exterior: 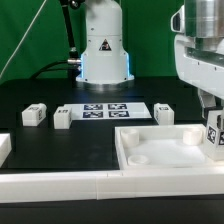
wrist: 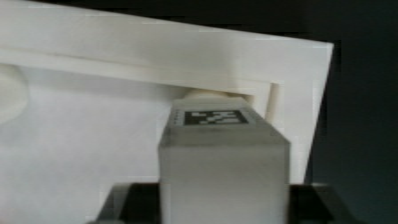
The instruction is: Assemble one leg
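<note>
My gripper (exterior: 211, 115) is at the exterior view's right and is shut on a leg (exterior: 214, 133), a small white block with a black-and-white tag. It holds the leg upright at the right end of the large white tray-like part (exterior: 150, 156), inside its rim. In the wrist view the leg (wrist: 222, 160) stands between my dark fingers (wrist: 143, 203), with its far end at a slot in the tray's corner (wrist: 285, 95). Whether it touches the tray I cannot tell. Three more legs lie on the black table: two at the left (exterior: 33, 115) (exterior: 62, 118) and one just right of the marker board.
The marker board (exterior: 105, 110) lies flat in front of the robot base (exterior: 103, 50). A white block (exterior: 4, 148) sits at the exterior view's left edge. A long white strip (exterior: 60, 186) runs along the front.
</note>
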